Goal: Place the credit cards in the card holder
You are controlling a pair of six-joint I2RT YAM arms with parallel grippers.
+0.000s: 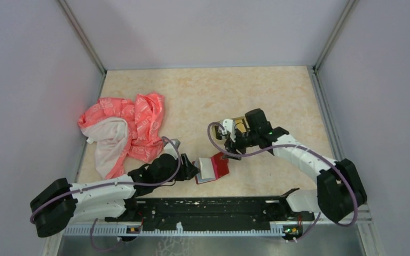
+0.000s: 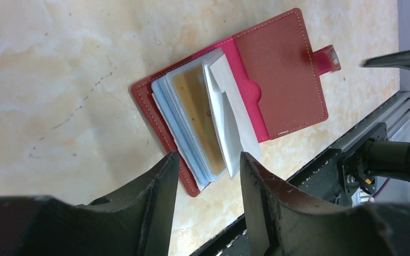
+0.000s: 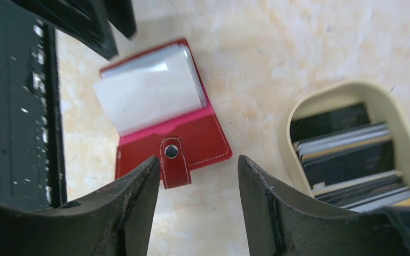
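Right wrist view: the card holder (image 3: 192, 141) is seen lying open on the bench (image 3: 299, 42), with its snap tab (image 3: 173, 160) pointed at the camera and the clear sleeves (image 3: 149, 90) flopped up off the red cover. The right gripper (image 3: 197, 160) is about half open with nothing in it, hanging over that tab. Just beside it the credit cards (image 3: 347, 154) are stacked in the oval tan tray (image 3: 320, 93). In the left wrist view a gold-tan card (image 2: 192, 101) is already tucked into a sleeve. The left gripper (image 2: 208, 160) is about half open too, its fingers set either side of the sleeves' near edge; whether anything is touched can't be told. From the top view the holder is placed between the two arms, close to the near edge, well apart from the pink cloth (image 1: 133, 125). Handling-wise, the cards are probably light, stiff and slick, so a pinch on an exposed edge is likely needed rather than a flat grab. The holder looks light and floppy and would probably get shoved around unless its cover or sleeves are pinned while a card is slid in.
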